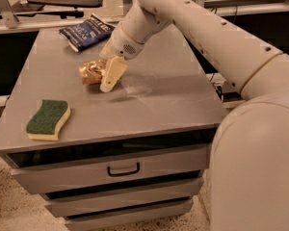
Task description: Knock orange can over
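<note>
The orange can [89,73] is a shiny copper-orange can on the grey table top [173,105], left of the middle. It looks tipped onto its side, with its length running left to right. My gripper [107,75] hangs from the cream arm [183,18] that comes in from the upper right. It is low over the table and right against the can's right end, hiding part of it.
A blue snack bag [85,31] lies at the back of the table, behind the can. A green and yellow sponge [48,119] lies near the front left edge. The table has drawers [123,170] below. My own pale body [260,167] fills the right foreground.
</note>
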`<state>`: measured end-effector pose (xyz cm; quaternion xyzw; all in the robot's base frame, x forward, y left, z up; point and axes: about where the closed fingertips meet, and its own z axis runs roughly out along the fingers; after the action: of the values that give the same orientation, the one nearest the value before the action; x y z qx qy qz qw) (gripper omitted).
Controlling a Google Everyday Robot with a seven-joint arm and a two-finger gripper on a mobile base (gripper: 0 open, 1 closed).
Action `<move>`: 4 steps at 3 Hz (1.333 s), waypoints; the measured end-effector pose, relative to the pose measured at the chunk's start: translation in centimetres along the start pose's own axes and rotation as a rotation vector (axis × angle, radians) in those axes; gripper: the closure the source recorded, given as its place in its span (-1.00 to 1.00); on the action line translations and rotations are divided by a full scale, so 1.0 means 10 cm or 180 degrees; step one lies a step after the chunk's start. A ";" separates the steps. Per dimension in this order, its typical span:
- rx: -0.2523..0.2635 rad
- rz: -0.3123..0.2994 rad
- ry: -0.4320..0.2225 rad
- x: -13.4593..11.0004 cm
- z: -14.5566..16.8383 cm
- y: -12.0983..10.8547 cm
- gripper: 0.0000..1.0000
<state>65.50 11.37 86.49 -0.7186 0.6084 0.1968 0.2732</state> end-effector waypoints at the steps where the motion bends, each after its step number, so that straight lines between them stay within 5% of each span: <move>1: 0.0000 -0.0002 0.0005 0.00 0.01 0.00 -1.00; 3: 0.0173 0.0235 -0.0223 0.22 -0.26 0.00 -1.00; 4: 0.0411 0.0412 -0.0570 0.40 -0.62 0.08 -1.00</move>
<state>65.15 4.35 88.70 -0.6383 0.6381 0.2378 0.3589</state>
